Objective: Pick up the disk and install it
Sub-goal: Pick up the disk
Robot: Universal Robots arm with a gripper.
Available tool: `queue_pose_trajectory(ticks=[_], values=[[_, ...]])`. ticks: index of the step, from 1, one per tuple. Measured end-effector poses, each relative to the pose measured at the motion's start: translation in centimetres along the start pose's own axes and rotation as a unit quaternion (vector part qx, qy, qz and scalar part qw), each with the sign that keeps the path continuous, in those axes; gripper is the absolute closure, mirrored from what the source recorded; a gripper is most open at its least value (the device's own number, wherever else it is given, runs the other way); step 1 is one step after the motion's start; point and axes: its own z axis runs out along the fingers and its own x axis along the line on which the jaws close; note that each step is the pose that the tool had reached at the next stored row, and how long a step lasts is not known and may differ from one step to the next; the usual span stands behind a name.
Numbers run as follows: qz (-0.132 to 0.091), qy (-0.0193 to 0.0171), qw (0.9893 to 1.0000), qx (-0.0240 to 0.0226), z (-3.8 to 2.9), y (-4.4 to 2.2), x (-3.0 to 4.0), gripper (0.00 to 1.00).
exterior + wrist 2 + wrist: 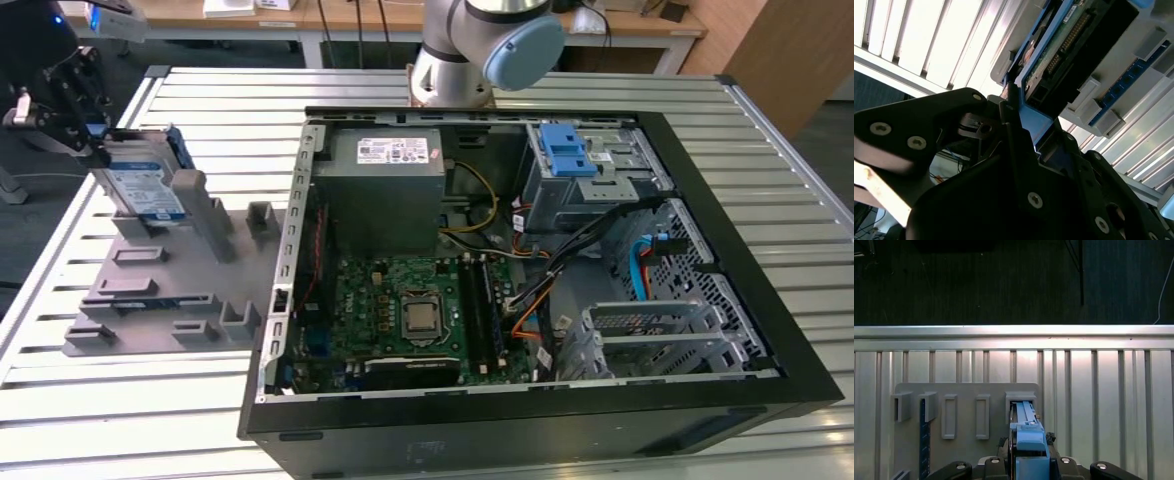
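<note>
Silver rectangular hard drive with a white-and-blue label and a blue plastic carrier, the disk (140, 180) stood upright in a grey plastic fixture plate (147, 300) at the upper left of the exterior view, and there we saw the black gripper (88, 142) at its upper edge. In the second wrist view the gripper (1021, 125) pinched the carrier's blue rim. In the first wrist view the disk (1026, 437) sat edge-on in the plate's slot.

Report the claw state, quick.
Claw: closed on the disk, gripping its blue carrier; the disk stands in a slot of the grey holder.
</note>
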Motion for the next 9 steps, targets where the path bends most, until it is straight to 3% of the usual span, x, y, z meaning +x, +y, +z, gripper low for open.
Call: queue_pose_trajectory(ticks=[9], values=[[0.000,0.0001,1.0000,-0.0001,-0.24,0.01,0.00,0.63]])
